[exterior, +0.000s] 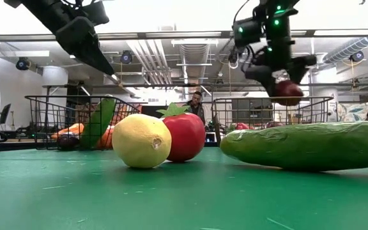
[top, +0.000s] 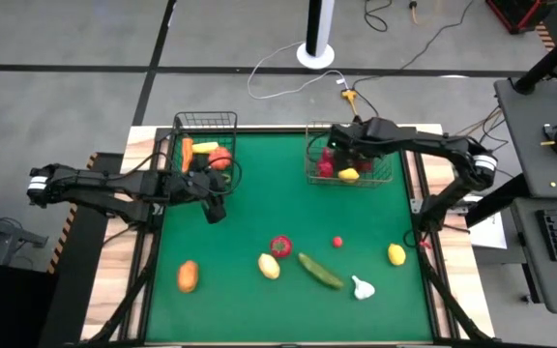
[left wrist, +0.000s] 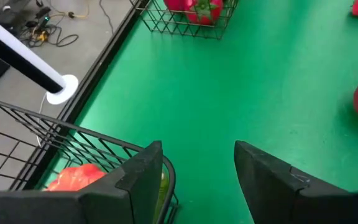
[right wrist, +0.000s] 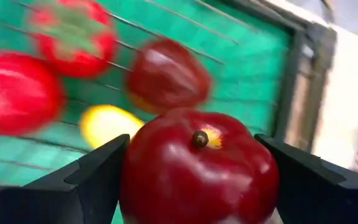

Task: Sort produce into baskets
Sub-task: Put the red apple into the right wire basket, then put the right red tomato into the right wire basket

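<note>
My right gripper (top: 340,157) is over the brownish wire basket (top: 383,178) at the far right, shut on a dark red apple (right wrist: 197,168), which also shows in the low view (exterior: 288,91). That basket holds red produce and a yellow piece (top: 348,175). My left gripper (top: 218,206) hangs open and empty beside the near right corner of the dark wire basket (top: 206,120), which holds orange, yellow and red produce. Loose on the green mat lie a cucumber (top: 320,271), a red tomato (top: 280,246), two yellow pieces, a garlic (top: 363,287) and an orange piece (top: 188,275). My right gripper pinches the apple between its two fingers, one on each of its opposite sides (right wrist: 132,177). Its stem dimple (right wrist: 199,138) faces the wrist camera. The fingers slant steeply down from above. The apple is lifted clear, about level with the basket's rim (exterior: 270,99).
A small red piece (top: 337,242) lies mid-mat. Wooden borders and a frame ring the green mat (top: 259,193). Between the two baskets the mat is bare. In the low view a person stands in the room behind the table (exterior: 198,105).
</note>
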